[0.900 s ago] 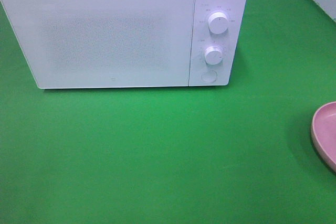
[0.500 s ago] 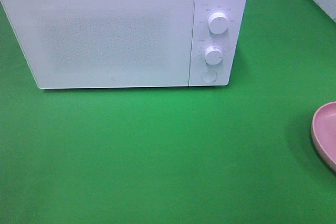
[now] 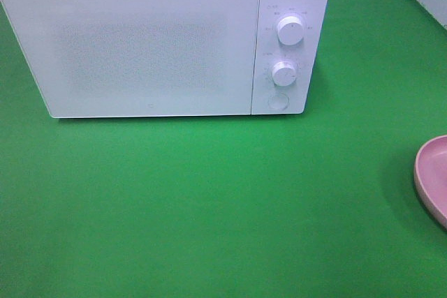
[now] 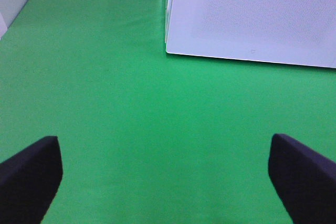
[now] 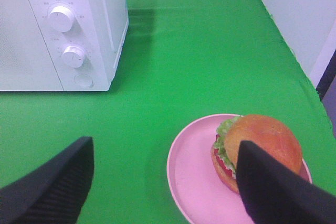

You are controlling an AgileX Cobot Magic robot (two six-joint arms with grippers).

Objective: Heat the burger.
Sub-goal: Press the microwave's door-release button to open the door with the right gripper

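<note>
One of the right fingers [image 5: 278, 192] partly hides the burger [image 5: 265, 137].

The plate [image 3: 431, 172] ran off the high view's right edge. A finger [image 5: 278, 192] of the right gripper [image 5: 164, 150] covered part of the burger [image 5: 265, 136].

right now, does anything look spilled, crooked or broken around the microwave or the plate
Nothing stands out. The microwave sits square with its door shut, the burger rests whole on the pink plate, and the green cloth shows no spills.
</note>
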